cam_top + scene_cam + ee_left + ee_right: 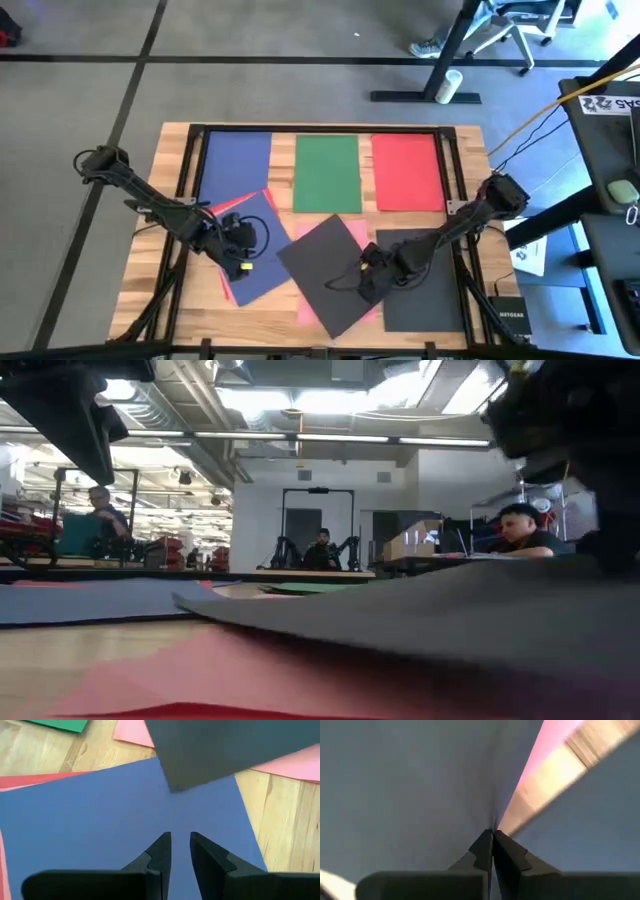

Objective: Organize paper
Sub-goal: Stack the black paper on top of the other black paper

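Now my right end effector (pixel 368 272) is pinching the tilted dark grey sheet (pixel 325 262) mid-worktop (pixel 470 150) over pink paper (pixel 318 312) — my left end effector (pixel 243 262) is hovering slightly parted over the loose blue sheet (pixel 262 255).

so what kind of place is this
Probably an open robotics lab or workshop: a wooden table with coloured paper, more robot arms across the room, people at desks, exposed ceiling ducts.
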Robot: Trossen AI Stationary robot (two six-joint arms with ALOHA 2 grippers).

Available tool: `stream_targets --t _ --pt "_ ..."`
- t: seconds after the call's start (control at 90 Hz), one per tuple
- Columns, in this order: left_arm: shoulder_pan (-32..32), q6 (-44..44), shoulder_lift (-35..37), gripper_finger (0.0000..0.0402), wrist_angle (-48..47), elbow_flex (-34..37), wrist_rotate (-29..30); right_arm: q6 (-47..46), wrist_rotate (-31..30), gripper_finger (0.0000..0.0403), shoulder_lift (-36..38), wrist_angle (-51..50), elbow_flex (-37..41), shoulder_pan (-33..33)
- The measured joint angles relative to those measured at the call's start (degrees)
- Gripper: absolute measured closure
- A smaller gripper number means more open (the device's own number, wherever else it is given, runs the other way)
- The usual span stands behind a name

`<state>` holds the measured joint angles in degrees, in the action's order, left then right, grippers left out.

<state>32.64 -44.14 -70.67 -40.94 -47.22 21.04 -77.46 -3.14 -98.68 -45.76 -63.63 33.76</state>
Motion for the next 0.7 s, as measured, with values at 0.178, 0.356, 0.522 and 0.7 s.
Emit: stream_targets --t 0.178,0.356,0.522,0.7 --pt "0.0 0.0 0.0 0.0346 0.0 0.0 0.0 -12.7 0.8 0.0403 3.6 -5.5 -0.2 6.4" --pt "0.0 0.0 0.0 0.0346 0.1 0.0 0.0 -30.0 1.0 0.0403 5.5 -13.1 -0.2 15.9" --pt "0.0 0.0 0.0 0.0346 0.1 0.0 0.0 -43.6 1.5 0.0403 5.8 -15.8 -0.1 23.8" --pt "0.0 -0.4 0.0 0.0346 0.1 0.0 0.0 -53.0 4.3 0.0403 5.8 -17.2 -0.1 29.8"
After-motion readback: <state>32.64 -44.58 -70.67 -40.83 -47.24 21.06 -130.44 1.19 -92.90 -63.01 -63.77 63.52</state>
